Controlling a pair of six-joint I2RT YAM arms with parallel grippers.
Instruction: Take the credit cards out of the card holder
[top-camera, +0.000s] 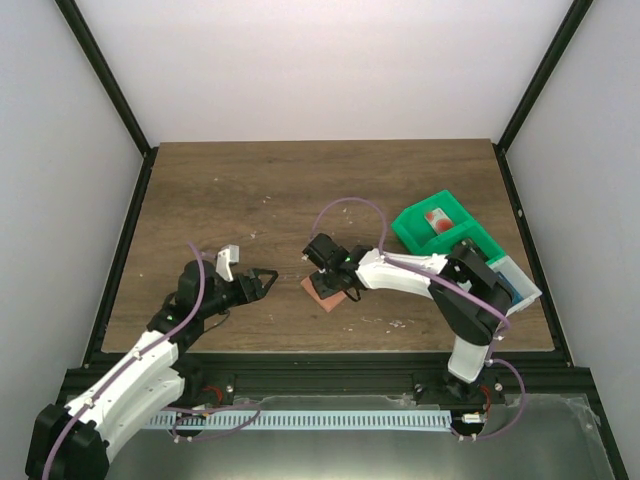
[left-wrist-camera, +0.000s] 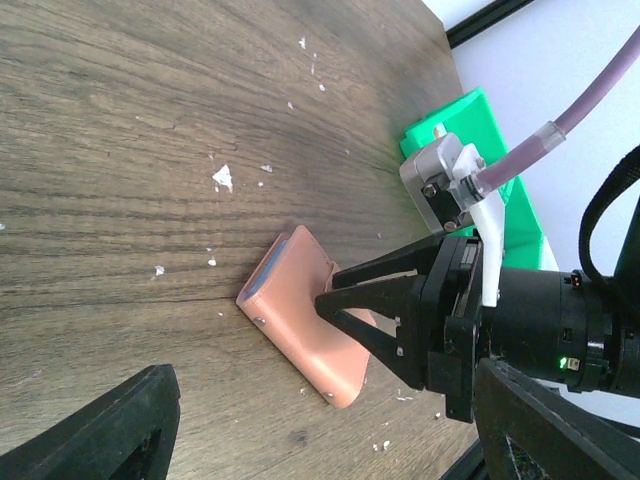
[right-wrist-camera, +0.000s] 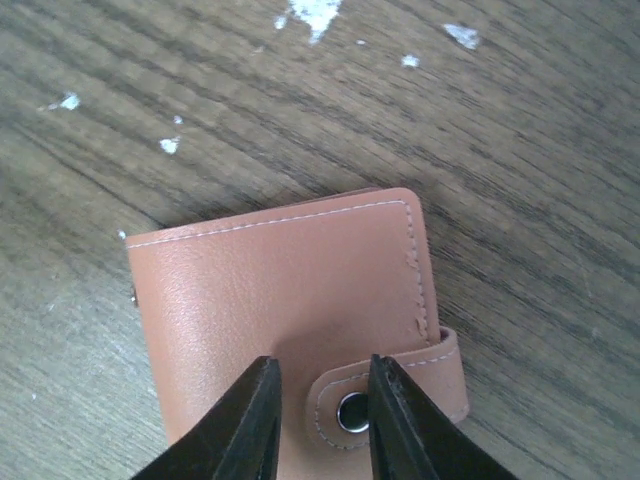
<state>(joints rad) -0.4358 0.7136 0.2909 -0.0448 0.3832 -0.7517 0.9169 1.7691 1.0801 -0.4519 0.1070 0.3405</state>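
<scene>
Bright diffuse light, soft shadows; wrist-view foregrounds blurred.

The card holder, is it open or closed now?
Closed: the card holder lies folded, tan cover up, and its snap strap is pressed down across the cover's edge.

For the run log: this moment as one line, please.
card holder: closed, flat on table | right pincer: narrowly open, straddling snap strap | left pincer: open, clear of holder | red-and-white card: in green tray
</scene>
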